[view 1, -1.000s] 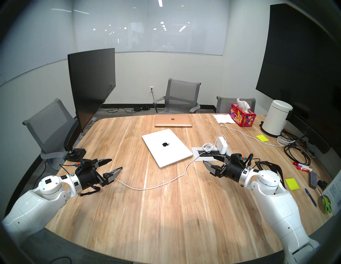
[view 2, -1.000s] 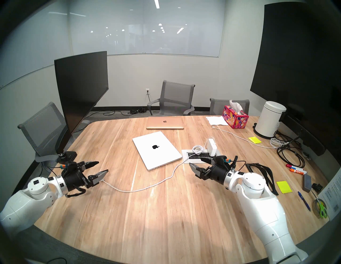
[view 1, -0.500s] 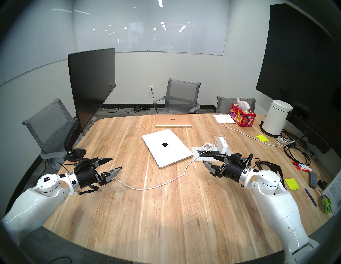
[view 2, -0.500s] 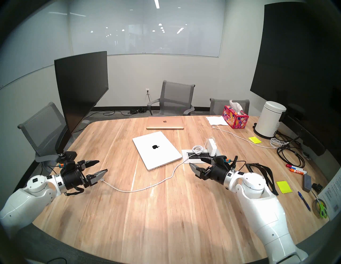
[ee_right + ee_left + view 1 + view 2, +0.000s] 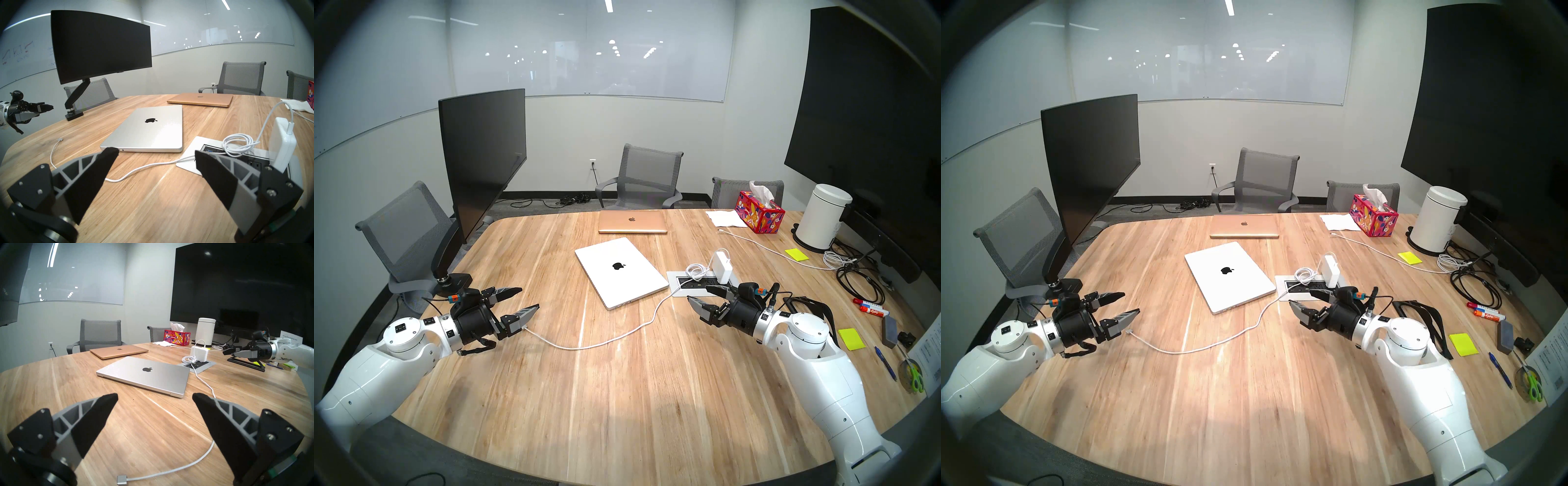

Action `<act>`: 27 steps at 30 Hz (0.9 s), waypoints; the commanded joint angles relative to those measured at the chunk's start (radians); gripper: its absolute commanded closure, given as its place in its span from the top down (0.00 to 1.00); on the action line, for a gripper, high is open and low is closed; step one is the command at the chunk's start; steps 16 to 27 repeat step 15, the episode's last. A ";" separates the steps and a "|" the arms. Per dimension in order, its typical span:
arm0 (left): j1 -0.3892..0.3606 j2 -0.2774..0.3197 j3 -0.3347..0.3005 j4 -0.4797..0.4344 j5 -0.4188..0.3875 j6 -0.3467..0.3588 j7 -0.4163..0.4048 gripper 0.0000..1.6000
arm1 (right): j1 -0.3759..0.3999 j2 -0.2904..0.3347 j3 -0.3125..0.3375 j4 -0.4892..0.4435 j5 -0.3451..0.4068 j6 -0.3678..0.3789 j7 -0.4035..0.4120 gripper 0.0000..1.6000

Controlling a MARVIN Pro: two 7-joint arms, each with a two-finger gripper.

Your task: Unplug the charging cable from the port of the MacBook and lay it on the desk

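Note:
The silver MacBook (image 5: 619, 271) lies closed mid-desk, with nothing plugged into its near edge. The white charging cable (image 5: 595, 344) lies on the wooden desk (image 5: 619, 407), running from the white power brick (image 5: 721, 268) at the outlet panel (image 5: 673, 276) to its plug (image 5: 122, 480). The plug rests flat just below my left gripper (image 5: 527, 298), which hovers open and empty a little above the desk. My right gripper (image 5: 698, 293) is open and empty beside the outlet panel, to the right of the cable.
A rose-gold laptop (image 5: 633, 222) sits at the far edge. A black monitor (image 5: 483, 159) on an arm stands at the left. On the right are a tissue box (image 5: 760, 212), a white canister (image 5: 823, 220), another white cord (image 5: 765, 246), black cables (image 5: 857, 281), markers and sticky notes.
My left gripper has barely moved, still open above the plug on the desk. The cable and the right arm have not moved.

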 commanded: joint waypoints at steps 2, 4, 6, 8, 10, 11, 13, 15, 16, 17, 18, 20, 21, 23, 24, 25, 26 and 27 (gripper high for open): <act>-0.007 0.000 -0.009 -0.007 -0.002 -0.008 0.001 1.00 | 0.008 0.002 0.006 -0.016 0.002 0.002 -0.002 1.00; -0.007 0.000 -0.009 -0.007 -0.002 -0.008 0.001 1.00 | 0.008 0.002 0.006 -0.016 0.002 0.002 -0.002 1.00; -0.007 0.000 -0.009 -0.007 -0.002 -0.007 0.001 1.00 | 0.008 0.002 0.006 -0.016 0.002 0.002 -0.002 1.00; -0.007 0.000 -0.009 -0.007 -0.002 -0.007 0.001 1.00 | 0.008 0.002 0.006 -0.016 0.002 0.002 -0.002 1.00; -0.007 0.000 -0.009 -0.007 -0.001 -0.007 0.001 1.00 | 0.008 0.002 0.006 -0.016 0.002 0.002 -0.002 1.00; -0.007 0.000 -0.009 -0.007 -0.001 -0.007 0.001 1.00 | 0.008 0.002 0.006 -0.016 0.002 0.002 -0.002 1.00; -0.007 0.000 -0.009 -0.007 -0.001 -0.007 0.001 1.00 | 0.008 0.002 0.006 -0.016 0.002 0.002 -0.002 1.00; -0.007 0.000 -0.009 -0.007 -0.001 -0.007 0.001 1.00 | 0.008 0.002 0.006 -0.016 0.002 0.002 -0.002 1.00; -0.007 0.000 -0.009 -0.007 -0.001 -0.007 0.001 1.00 | 0.008 0.002 0.006 -0.016 0.002 0.002 -0.002 1.00; -0.007 0.000 -0.009 -0.007 -0.001 -0.007 0.001 1.00 | 0.008 0.002 0.006 -0.016 0.002 0.002 -0.002 1.00; -0.007 0.000 -0.009 -0.007 -0.001 -0.007 0.001 1.00 | 0.008 0.002 0.006 -0.016 0.002 0.002 -0.002 1.00; -0.007 0.000 -0.009 -0.007 -0.001 -0.007 0.001 1.00 | 0.008 0.002 0.006 -0.016 0.002 0.002 -0.002 1.00; -0.007 0.000 -0.009 -0.007 -0.001 -0.007 0.001 1.00 | 0.008 0.002 0.006 -0.016 0.002 0.002 -0.002 1.00; -0.007 0.000 -0.009 -0.007 -0.001 -0.007 0.001 1.00 | 0.008 0.002 0.006 -0.016 0.002 0.002 -0.002 1.00; -0.007 0.000 -0.009 -0.007 -0.001 -0.007 0.001 1.00 | 0.008 0.002 0.006 -0.016 0.002 0.002 -0.002 1.00; -0.007 0.000 -0.009 -0.007 -0.001 -0.007 0.001 1.00 | 0.008 0.002 0.006 -0.016 0.002 0.002 -0.002 1.00; -0.007 0.000 -0.009 -0.007 -0.001 -0.007 0.001 1.00 | 0.008 0.002 0.006 -0.016 0.002 0.002 -0.002 1.00; -0.007 0.000 -0.009 -0.007 -0.001 -0.007 0.001 1.00 | 0.008 0.002 0.006 -0.016 0.002 0.002 -0.002 1.00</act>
